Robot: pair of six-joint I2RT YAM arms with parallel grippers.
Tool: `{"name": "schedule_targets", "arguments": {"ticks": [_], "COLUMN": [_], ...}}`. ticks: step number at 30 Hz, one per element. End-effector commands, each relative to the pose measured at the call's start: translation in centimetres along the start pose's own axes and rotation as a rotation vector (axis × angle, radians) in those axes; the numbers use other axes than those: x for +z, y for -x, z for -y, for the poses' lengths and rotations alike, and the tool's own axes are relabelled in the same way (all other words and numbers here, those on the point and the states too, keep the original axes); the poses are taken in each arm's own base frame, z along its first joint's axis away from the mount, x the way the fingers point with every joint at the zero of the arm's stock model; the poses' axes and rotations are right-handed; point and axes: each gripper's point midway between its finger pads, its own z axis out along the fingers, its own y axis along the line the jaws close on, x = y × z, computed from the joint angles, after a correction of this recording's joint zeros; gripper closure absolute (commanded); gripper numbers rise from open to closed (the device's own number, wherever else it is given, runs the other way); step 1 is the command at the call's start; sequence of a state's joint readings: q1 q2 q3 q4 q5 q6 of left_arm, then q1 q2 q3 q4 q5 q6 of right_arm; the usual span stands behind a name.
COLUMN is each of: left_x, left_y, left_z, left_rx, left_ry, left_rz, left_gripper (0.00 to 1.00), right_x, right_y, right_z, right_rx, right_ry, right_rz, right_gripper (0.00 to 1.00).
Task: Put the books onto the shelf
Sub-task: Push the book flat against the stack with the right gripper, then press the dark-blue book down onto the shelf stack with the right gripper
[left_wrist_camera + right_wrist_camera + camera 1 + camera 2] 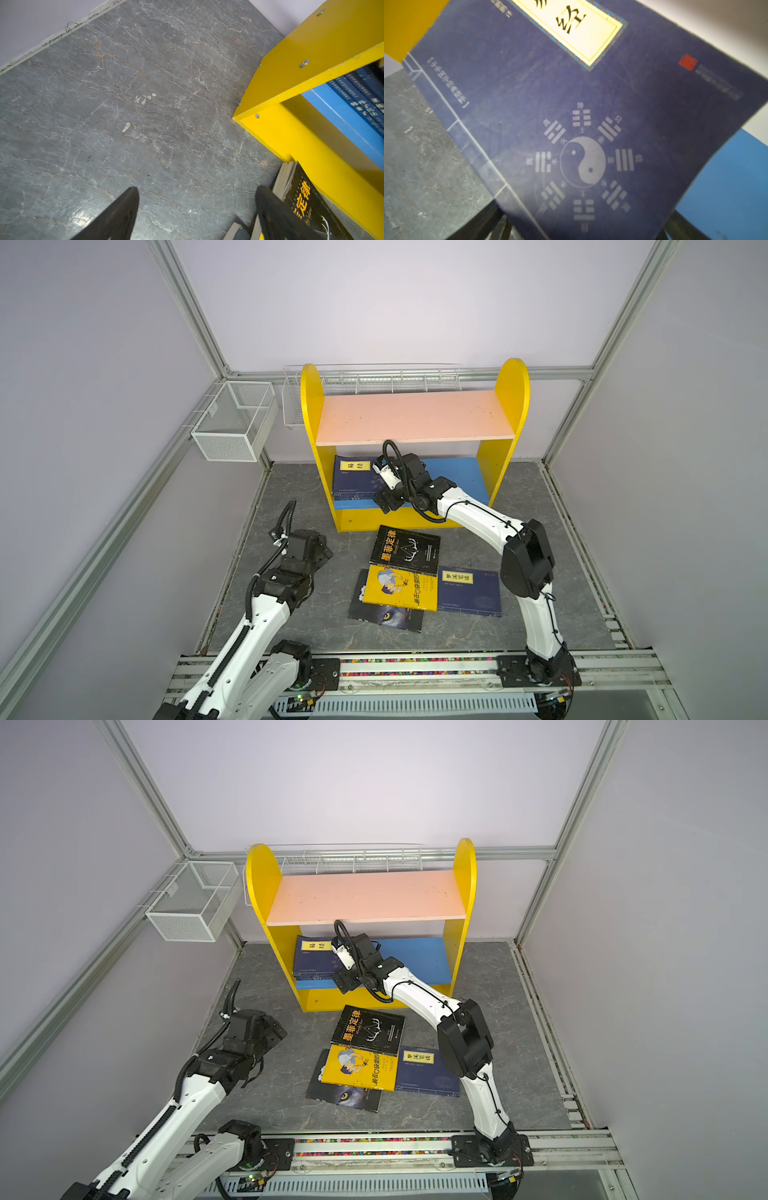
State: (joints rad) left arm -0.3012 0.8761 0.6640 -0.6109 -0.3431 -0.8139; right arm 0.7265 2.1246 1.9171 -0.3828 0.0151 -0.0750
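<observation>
Nearest us, along the front rail [415, 672], both arms are bolted down. Just beyond it on the left, the left gripper [197, 193] hangs over the grey table top [124, 104] with its jaws spread wide and nothing between them.

Mid-table we see four books lying flat and loose. The wolf-eye book [386, 616] is at the bottom and the yellow cartoon book [401, 589] lies on it. The black book [405, 549] overlaps the yellow one's far edge. A navy book [469, 593] lies against their right side.

Farther back stands the shelf [311, 414], with its pink upper board [415, 416] above the blue lower board [457, 470]. On the left part of the blue board a stack of navy books [353, 485] lies flat. The right gripper [587, 216] is at that stack, under the pink board. Its jaws stand wide apart and clamp nothing. The top cover fills the wrist view and runs down between the two fingers; whether it touches them we cannot tell.

Behind everything, a mesh basket [235, 420] hangs on the left wall and a wire rack [374, 379] runs along the back wall behind the shelf.
</observation>
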Motion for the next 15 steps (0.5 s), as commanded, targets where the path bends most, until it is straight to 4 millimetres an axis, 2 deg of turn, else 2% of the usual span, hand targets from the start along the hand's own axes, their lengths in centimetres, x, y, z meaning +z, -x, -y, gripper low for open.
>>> {"name": "schedule_targets", "arguments": {"ticks": [1, 7, 15], "left_x": [-0.3, -0.3, -0.3], "left_y": [0.6, 0.5, 0.5], "left_z": [0.2, 0.2, 0.1], "left_rx": [-0.003, -0.01, -0.013], "left_ry": [-0.003, -0.004, -0.004], "left_rz": [0.012, 0.009, 0.012], "left_gripper": [0.12, 0.12, 0.12], "right_x": [-2.8, -3.2, -2.3], "right_y": [4.6, 5.3, 5.9], "right_z": [-0.7, -1.0, -1.4], "right_rx": [0.013, 0.038, 0.061], "right_ry": [0.06, 0.083, 0.108], "right_rz": [0.158, 0.185, 0.195], "right_gripper": [0.07, 0.07, 0.07]}}
